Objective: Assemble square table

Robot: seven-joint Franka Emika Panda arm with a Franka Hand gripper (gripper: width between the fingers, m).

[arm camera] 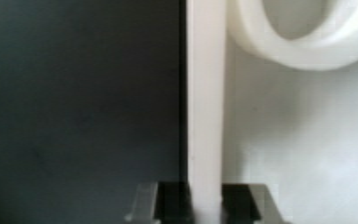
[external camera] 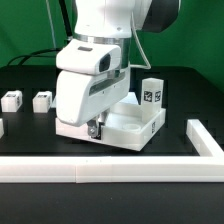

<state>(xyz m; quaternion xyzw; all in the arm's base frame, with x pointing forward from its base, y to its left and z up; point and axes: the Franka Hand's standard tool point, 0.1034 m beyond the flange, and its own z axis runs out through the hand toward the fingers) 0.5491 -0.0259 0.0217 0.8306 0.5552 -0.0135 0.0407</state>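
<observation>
Running along the foreground, a long white rail (external camera: 100, 170) is boxing in the black work surface (external camera: 35, 135) while a Franka arm (external camera: 100, 40) is bending low over the square table (external camera: 135, 125). The white slab is lying near the middle of the bench, just behind the rail. One tagged leg (external camera: 152, 93) is standing upright at the slab's far corner on the exterior view's right; whether it is seated is unclear. A second leg (external camera: 42, 99) and a third leg (external camera: 12, 99) are waiting well apart on the exterior view's left.

The gripper (arm camera: 206, 205) is clenching the slab's thin raised rim (arm camera: 208, 110) between its fingers (arm camera: 163, 205), near a round corner socket (arm camera: 309, 35). Pinched only by that narrow edge, the slab is risking a swivel or slip if dragged quickly, and a jolt could topple the upright leg.
</observation>
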